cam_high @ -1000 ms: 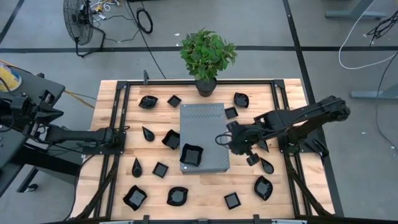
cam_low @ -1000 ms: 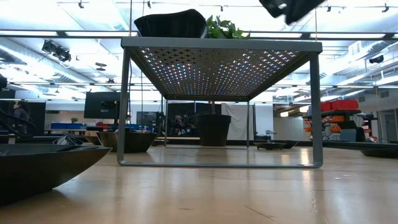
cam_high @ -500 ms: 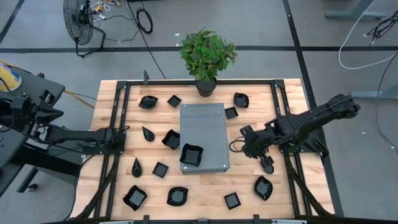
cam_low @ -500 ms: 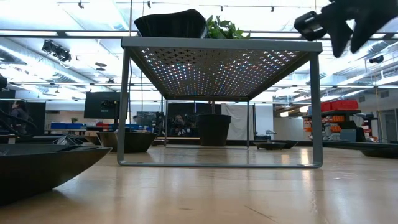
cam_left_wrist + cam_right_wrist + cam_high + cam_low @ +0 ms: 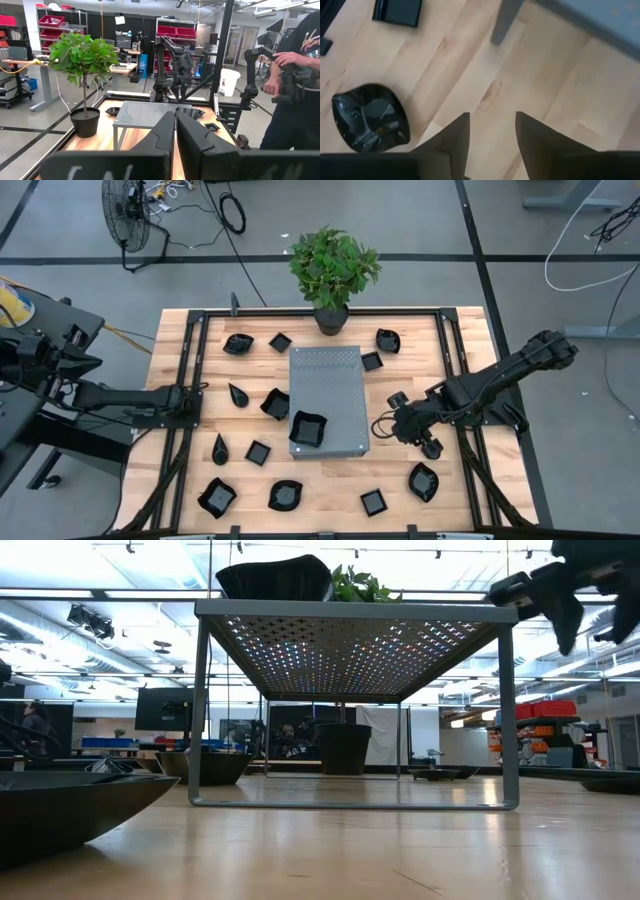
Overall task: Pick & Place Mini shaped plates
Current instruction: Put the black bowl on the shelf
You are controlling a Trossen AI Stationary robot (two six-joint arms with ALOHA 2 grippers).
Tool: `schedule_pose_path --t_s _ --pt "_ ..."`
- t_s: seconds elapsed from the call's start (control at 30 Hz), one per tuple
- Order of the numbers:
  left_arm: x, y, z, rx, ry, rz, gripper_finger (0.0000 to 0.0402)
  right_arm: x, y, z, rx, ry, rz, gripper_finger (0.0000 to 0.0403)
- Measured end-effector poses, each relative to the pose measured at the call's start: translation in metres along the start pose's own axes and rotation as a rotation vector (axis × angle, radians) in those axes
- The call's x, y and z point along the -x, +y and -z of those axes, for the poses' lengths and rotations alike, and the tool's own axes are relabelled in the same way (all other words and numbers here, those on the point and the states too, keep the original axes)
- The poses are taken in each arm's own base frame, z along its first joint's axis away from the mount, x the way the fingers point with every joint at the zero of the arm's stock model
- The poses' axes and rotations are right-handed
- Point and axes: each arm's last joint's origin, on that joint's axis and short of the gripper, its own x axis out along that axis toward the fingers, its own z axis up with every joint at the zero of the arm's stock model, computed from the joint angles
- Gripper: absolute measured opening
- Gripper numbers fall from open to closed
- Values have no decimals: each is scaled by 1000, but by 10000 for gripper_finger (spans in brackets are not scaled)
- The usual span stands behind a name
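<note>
While over a dozen small glossy black dishes (image 5: 283,495) dot the wooden worktop (image 5: 400,480), one wavy-edged dish (image 5: 307,429) on grey perforated stand (image 5: 326,380), right gripper (image 5: 400,427) spread empty beside it, left gripper (image 5: 91,360) pinched shut at left edge, its wrist view alone showing a person (image 5: 295,90).

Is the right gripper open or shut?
Open. The right gripper shows bare wood between its two dark fingers, holding nothing, above the wooden table.

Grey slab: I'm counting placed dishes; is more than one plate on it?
No, the grey slab carries just one black plate near its front corner.
</note>
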Motion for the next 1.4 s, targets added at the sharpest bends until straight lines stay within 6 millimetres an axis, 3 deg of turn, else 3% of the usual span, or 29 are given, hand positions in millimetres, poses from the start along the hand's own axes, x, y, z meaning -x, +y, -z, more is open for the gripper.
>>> schedule_pose_path --t_s 0.43,0.9,1.4 --pt "0 0 0 0 0 0 23 -5 23 -6 96 -58 -36 162" --pt "0 0 0 0 0 0 23 -26 47 -15 216 -32 -154 162" --pt "0 0 0 0 0 0 23 -73 58 -18 462 86 -276 162"
